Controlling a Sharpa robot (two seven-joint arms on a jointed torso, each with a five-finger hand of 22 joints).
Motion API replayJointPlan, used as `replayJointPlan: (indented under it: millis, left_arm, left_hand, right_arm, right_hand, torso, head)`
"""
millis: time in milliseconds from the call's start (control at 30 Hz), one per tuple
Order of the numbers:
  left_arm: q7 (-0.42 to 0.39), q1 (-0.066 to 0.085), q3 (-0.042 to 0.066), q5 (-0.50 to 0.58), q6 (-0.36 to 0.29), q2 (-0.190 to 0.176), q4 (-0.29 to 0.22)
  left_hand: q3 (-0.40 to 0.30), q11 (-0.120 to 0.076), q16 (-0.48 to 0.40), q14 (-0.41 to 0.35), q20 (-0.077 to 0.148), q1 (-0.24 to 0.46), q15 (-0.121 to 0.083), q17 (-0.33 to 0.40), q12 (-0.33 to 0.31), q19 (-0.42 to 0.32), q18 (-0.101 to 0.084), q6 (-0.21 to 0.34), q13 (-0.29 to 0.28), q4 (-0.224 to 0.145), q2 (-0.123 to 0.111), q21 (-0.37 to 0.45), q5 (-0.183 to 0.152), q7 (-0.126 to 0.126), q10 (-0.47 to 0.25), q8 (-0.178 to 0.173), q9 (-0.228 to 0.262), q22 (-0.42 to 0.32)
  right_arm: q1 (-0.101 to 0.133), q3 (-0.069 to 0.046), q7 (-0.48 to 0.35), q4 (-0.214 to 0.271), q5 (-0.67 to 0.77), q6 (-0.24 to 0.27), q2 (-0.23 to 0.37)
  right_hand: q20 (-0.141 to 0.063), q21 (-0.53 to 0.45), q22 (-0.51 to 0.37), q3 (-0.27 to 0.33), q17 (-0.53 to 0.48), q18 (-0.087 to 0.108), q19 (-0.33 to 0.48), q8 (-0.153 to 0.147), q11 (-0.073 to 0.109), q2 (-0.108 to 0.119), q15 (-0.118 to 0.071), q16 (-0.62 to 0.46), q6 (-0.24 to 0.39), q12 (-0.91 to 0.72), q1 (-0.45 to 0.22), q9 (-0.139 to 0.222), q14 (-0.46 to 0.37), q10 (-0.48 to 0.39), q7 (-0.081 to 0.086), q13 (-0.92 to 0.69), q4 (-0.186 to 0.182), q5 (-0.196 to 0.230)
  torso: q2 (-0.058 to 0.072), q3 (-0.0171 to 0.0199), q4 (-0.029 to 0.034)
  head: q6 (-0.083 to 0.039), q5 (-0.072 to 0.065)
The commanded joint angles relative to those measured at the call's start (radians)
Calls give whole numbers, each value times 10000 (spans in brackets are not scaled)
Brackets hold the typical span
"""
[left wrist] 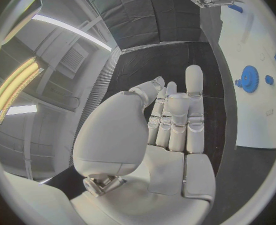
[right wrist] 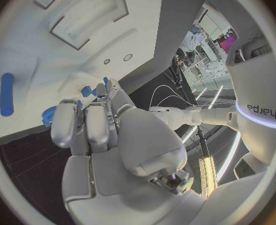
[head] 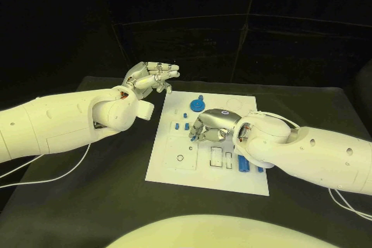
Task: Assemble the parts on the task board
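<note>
The white task board point(head: 233, 183) lies in the middle of the black table. On it are a blue gear point(head: 197, 104), small blue pegs point(head: 186, 117) and a long blue piece point(head: 243, 163). My right hand point(head: 209, 127) is bent down over the board's middle with its fingertips at the pegs. In the right wrist view its thumb and a finger point(right wrist: 101, 96) meet on a small blue part point(right wrist: 104, 80), with other blue pegs point(right wrist: 86, 91) beside them. My left hand point(head: 151, 76) hangs above the table off the board's far left corner and holds nothing point(left wrist: 175, 120).
Rectangular recesses point(head: 219, 156) sit in the board near the right hand. The left wrist view shows the blue gear point(left wrist: 248, 78) on the board point(left wrist: 257, 45). Black table surface point(head: 116, 167) surrounds the board, and cables point(head: 47, 175) trail off both arms.
</note>
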State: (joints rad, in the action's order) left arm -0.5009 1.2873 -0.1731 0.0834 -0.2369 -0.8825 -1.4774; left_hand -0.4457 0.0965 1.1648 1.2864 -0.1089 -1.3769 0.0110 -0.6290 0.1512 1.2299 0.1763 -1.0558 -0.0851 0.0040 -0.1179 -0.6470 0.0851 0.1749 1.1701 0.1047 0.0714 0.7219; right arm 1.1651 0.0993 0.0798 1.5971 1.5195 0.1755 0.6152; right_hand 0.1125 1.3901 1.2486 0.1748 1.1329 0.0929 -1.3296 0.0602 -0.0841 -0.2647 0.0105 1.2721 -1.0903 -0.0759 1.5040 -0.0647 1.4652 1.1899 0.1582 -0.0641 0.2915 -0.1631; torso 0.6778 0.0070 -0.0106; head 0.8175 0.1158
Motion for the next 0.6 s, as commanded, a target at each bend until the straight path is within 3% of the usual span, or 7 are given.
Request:
replayJointPlan:
  millis: [33,600]
  left_arm:
    - [-252,21,8,16,-50,20,-27]
    - [-233,23,8,16,-23,58,-7]
  left_hand:
    - [18,17,-12,-35,0,14,1,-12,36,-44,57,68,-13,-33,-20,68,29,-8,-85,23,-8,-13]
    - [32,19,-18,-41,-3,34,4,12,45,-43,57,78,-13,-29,-29,73,25,-6,-92,21,-9,-17]
  right_arm:
    - [-15,6,-139,-52,6,-440,-47]
    - [-176,21,-66,-107,125,-669,-117]
  right_hand:
    - [-7,37,14,-78,11,-174,-82,23,-44,32,-61,38,-2,42,-85,-7,310,3,24,11,3,-35]
    - [0,52,38,-95,22,-180,-98,21,-56,52,-51,54,21,52,-124,-5,313,-12,37,10,-5,-46]
  torso:
    - [2,5,-8]
    - [-8,-1,-12]
  head:
    - [33,32]
    - [105,102]
